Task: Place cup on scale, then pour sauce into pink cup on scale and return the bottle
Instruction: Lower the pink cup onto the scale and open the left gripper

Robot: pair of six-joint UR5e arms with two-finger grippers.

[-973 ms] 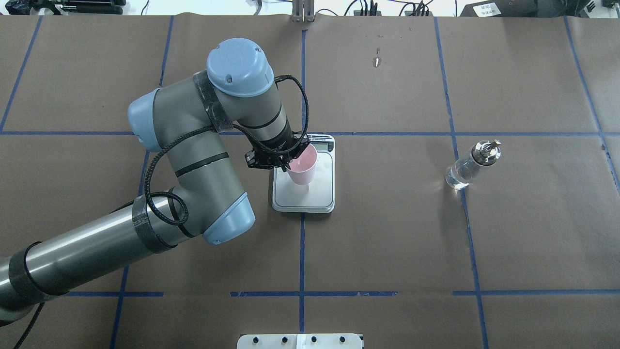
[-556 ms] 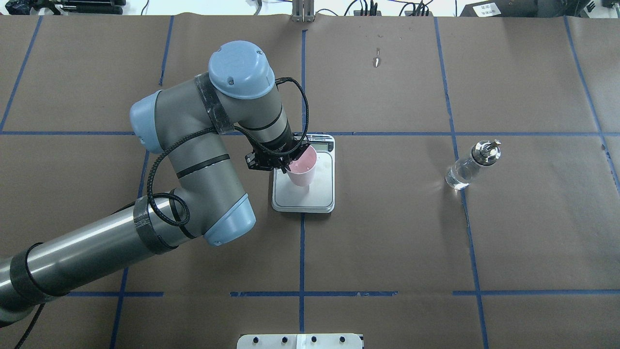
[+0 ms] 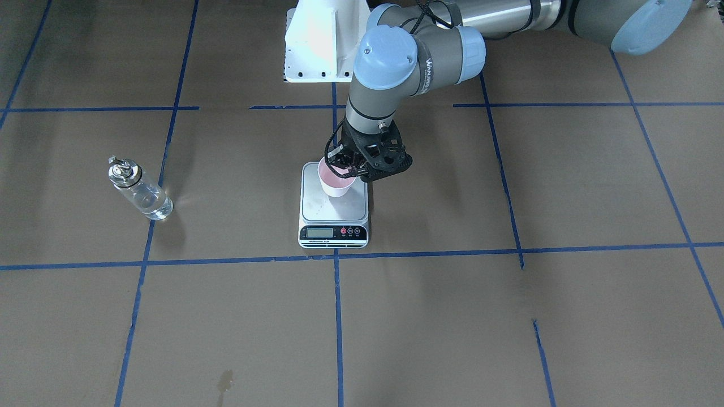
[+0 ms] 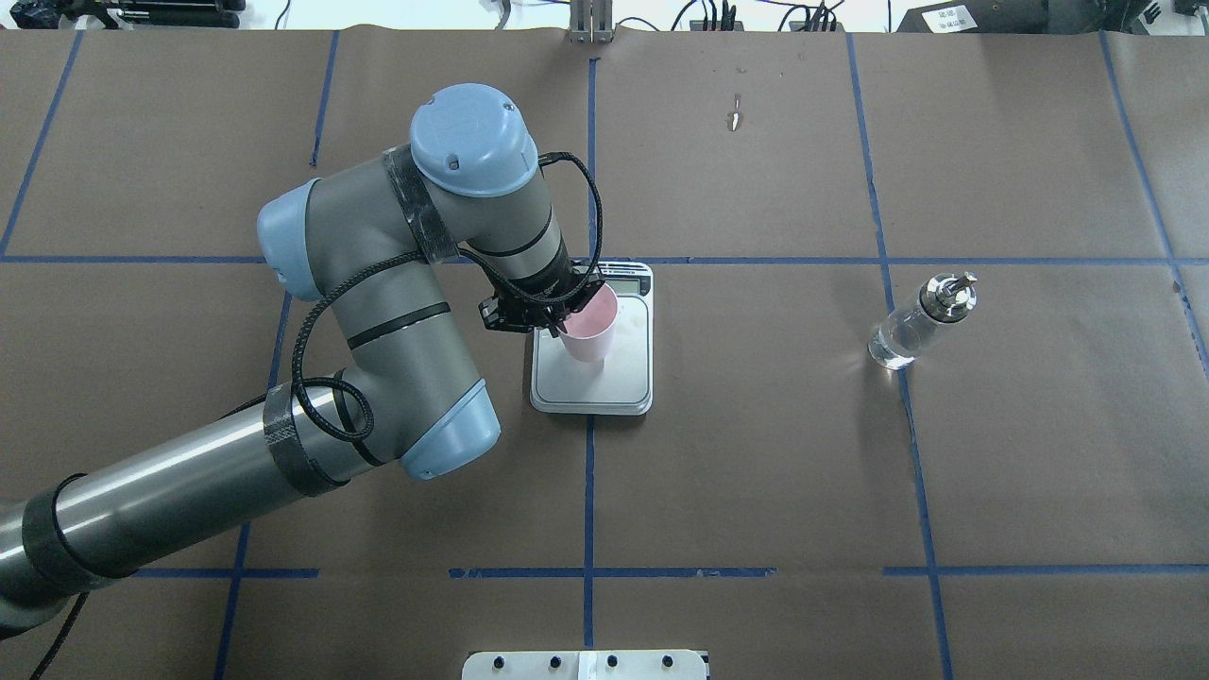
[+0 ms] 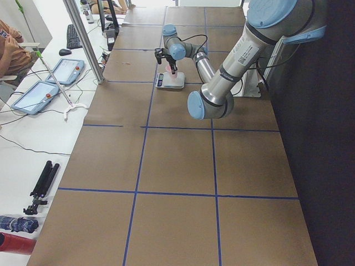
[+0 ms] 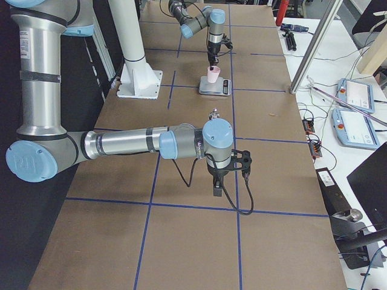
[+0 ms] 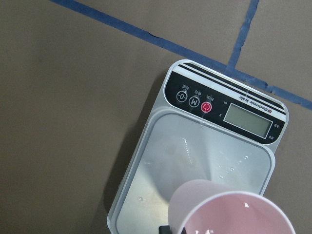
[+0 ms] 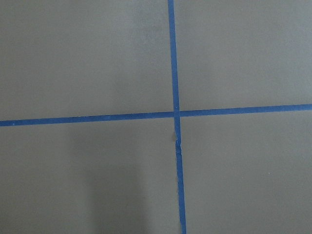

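The pale pink cup (image 4: 589,338) is upright over the scale's steel platform (image 4: 625,378). My left gripper (image 4: 559,321) is shut on the cup's rim, on the side toward the robot. I cannot tell whether the cup's base touches the platform. The cup (image 3: 335,183) and the scale (image 3: 334,213) also show in the front view, and the left wrist view looks down past the cup (image 7: 229,214) onto the scale (image 7: 195,146). The clear bottle (image 4: 909,329) with sauce stands alone to the right. My right gripper (image 6: 227,175) hangs over bare table; I cannot tell if it is open.
Brown paper with blue tape lines (image 8: 174,115) covers the table. The white robot base (image 3: 322,39) stands at the robot's edge. Tablets (image 6: 354,124) and cables lie on the white side bench. A person (image 5: 11,50) sits beyond the far edge.
The left arm's elbow and wrist joints have shifted slightly to the right. The cup stays in the gripper over the scale. The bottle has not moved.
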